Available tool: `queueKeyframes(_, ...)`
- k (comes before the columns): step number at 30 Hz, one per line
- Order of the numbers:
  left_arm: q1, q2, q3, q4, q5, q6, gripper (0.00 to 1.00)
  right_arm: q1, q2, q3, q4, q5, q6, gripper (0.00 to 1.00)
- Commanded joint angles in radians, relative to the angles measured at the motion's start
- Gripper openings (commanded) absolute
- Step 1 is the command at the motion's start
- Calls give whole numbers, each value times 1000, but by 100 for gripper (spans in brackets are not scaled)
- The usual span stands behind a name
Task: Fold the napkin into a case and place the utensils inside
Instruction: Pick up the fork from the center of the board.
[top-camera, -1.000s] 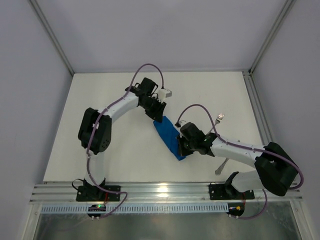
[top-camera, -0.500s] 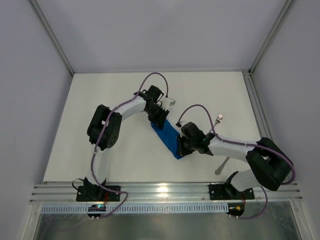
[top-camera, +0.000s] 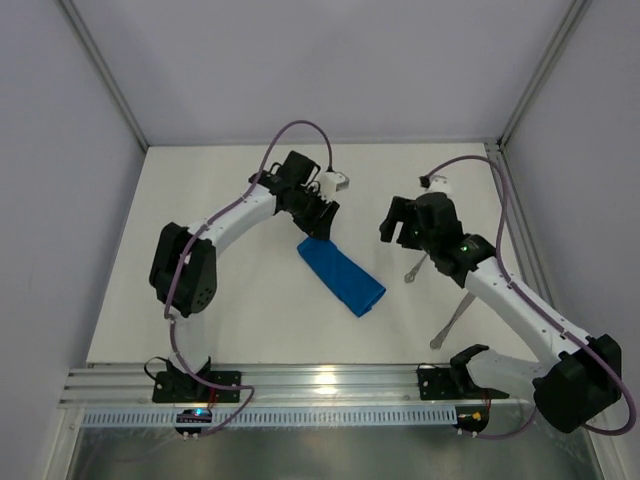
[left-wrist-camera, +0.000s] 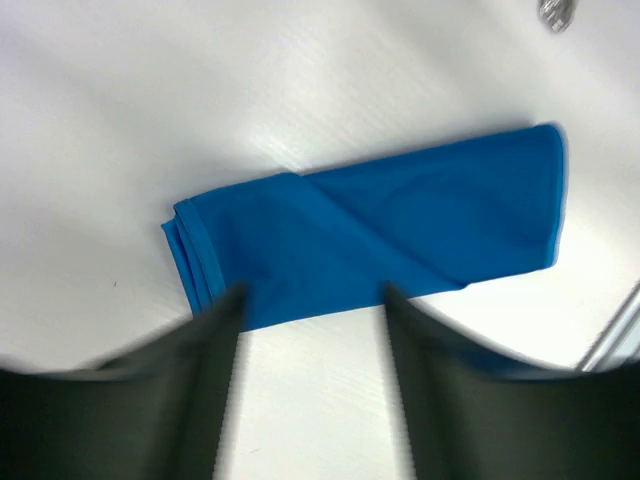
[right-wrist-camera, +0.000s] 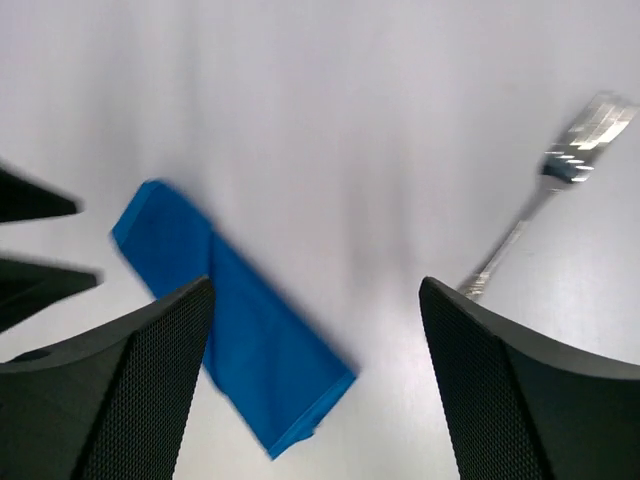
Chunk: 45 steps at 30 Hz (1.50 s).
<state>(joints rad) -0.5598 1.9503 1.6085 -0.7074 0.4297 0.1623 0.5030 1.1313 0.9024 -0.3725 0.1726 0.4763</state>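
- At mid-table the case lies folded flat, so folding looks done and loading is the step in hand
- Over its far end the left gripper hovers spread, empty
- To its right the right gripper hangs wide apart, empty; next it should descend on the fork

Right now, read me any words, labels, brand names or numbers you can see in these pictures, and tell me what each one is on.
None: no view shows any readable text.
The blue napkin is plain, the fork is too blurred to show any stamp, and the table bears no marking.
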Motion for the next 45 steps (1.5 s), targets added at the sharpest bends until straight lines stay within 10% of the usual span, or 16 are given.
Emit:
queueKeyframes(1, 17, -86, 67, -7, 47, -4, 73, -144, -2, 19, -195, 119, 154, 87)
queueKeyframes(2, 27, -93, 67, -15, 52, -4, 98, -187, -8, 32, -271, 140, 212, 92)
queueKeyframes(14, 124, -205, -10, -86, -23, 83, 99, -487, -90, -198, -582, 89, 384, 84)
queueKeyframes(21, 164, -234, -39, -129, -34, 140, 99, -489, -139, -209, -338, -85, 334, 58)
queueKeyframes(45, 182, -217, -78, -124, -12, 144, 99, -435, 670, 268, -306, -71, 209, 57)
